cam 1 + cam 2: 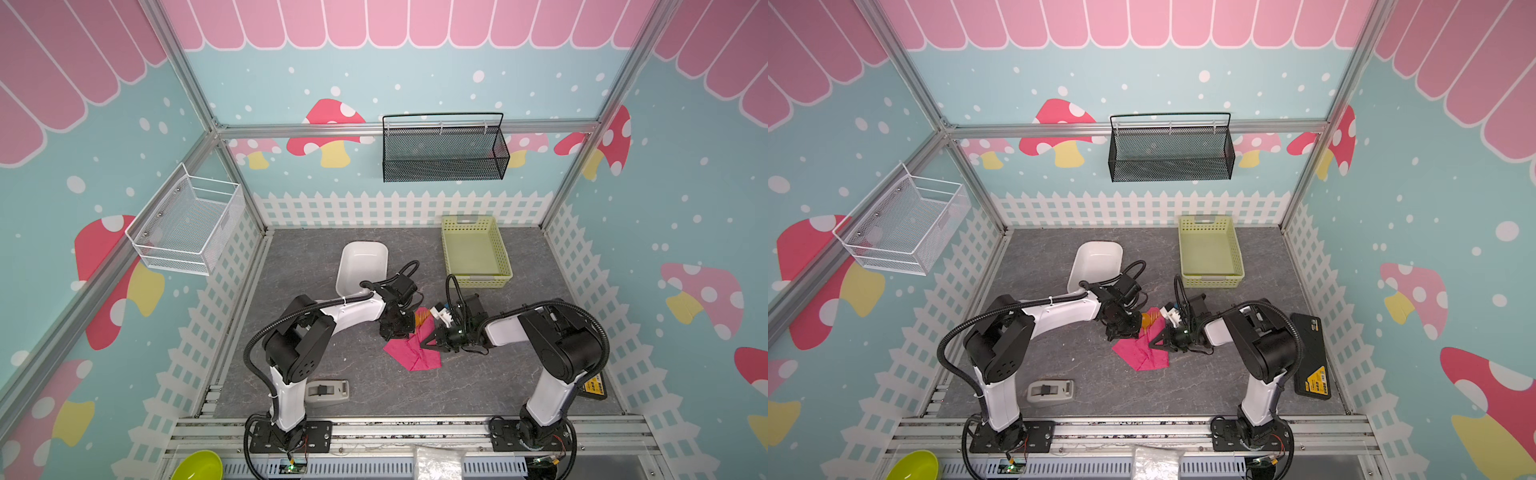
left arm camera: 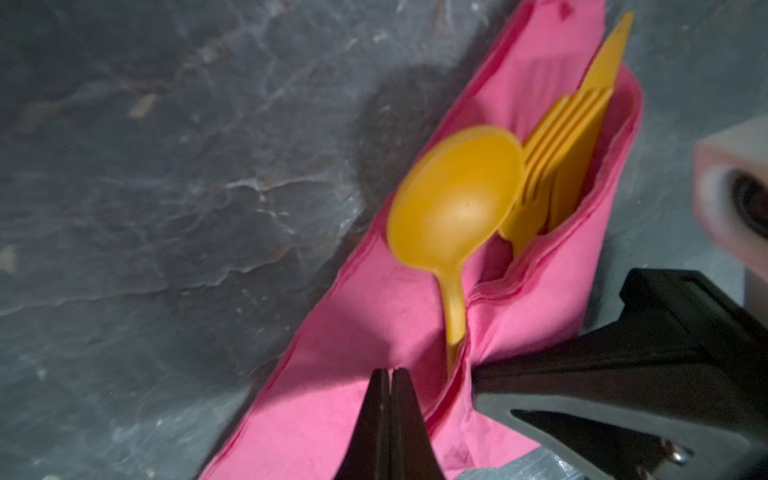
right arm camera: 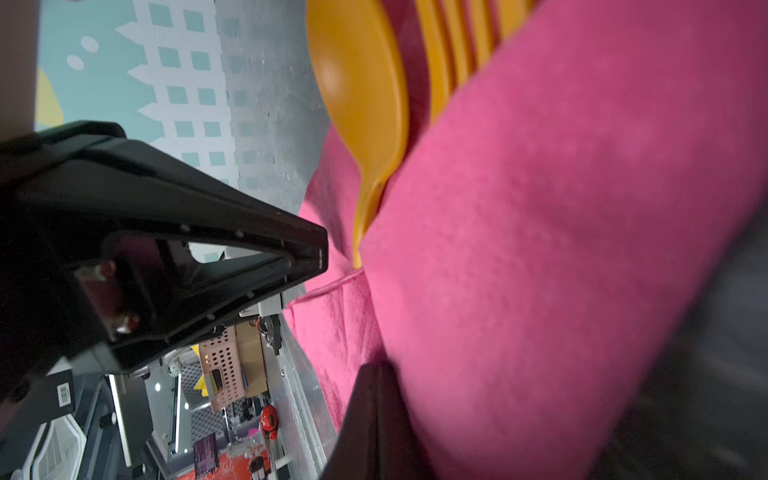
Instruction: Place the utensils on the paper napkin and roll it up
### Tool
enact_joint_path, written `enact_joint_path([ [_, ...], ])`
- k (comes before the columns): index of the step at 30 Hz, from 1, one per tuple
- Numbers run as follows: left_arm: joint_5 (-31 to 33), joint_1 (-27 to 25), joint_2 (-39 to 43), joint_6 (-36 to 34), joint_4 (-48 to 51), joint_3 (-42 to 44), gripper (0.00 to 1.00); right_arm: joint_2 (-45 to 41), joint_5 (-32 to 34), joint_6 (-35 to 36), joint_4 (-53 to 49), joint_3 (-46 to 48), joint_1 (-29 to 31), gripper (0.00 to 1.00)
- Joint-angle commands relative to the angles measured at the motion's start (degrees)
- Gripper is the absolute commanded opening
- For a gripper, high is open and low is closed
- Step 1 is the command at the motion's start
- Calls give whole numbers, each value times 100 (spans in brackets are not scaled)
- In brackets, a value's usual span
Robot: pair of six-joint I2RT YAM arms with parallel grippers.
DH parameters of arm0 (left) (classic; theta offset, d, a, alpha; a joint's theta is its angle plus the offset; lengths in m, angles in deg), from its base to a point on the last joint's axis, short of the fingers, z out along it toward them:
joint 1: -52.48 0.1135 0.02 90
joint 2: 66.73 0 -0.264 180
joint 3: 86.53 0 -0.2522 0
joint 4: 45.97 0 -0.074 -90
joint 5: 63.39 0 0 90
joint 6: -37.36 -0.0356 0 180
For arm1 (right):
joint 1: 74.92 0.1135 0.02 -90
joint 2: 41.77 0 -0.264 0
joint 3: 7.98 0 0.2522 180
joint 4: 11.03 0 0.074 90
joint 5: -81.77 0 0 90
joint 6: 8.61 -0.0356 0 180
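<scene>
The pink paper napkin [image 1: 409, 353] [image 1: 1138, 353] lies crumpled mid-table between both arms. In the left wrist view the orange spoon [image 2: 453, 195] and fork [image 2: 557, 158] lie side by side on the napkin [image 2: 374, 316], with one flap folded over their handles. My left gripper [image 1: 401, 332] [image 2: 390, 372] is shut, its tips on the flat napkin beside the spoon's handle. My right gripper [image 1: 426, 345] [image 3: 376, 368] is shut at the gathered fold of the napkin [image 3: 540, 249], whose creases run to its tip. Spoon bowl [image 3: 361, 83] and fork tines [image 3: 457, 41] stick out past the flap.
A white dish [image 1: 361, 266] sits behind the left arm and a green perforated basket [image 1: 476, 253] at the back right. A tape dispenser [image 1: 328, 392] lies near the front left, and a black case [image 1: 1310, 361] along the right edge. Wire baskets hang on the walls.
</scene>
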Motion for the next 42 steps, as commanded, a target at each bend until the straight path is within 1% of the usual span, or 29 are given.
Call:
enact_joint_path([
  [1,-94,-43,-191,-146,47,-187,1,-40,459,-465,181,428,-17,3],
  [8,-66,-43,-377,-307,104,-454,1,-279,652,-1078,823,763,-23,3],
  [14,69,17,-606,-470,256,-749,1,-190,705,-1529,1444,860,-17,3],
  [26,195,406,-735,-801,389,-1109,1,244,693,-1677,1803,586,10,2],
  [31,252,511,-307,-790,491,-1143,1,214,757,-1685,1786,553,14,2],
  [36,-25,358,64,-599,497,-969,4,165,765,-1697,1785,590,16,2],
  [38,-115,247,50,-487,485,-862,5,108,758,-1697,1764,590,16,2],
  [42,-97,90,-113,-327,485,-682,4,-29,814,-1673,1702,590,19,4],
])
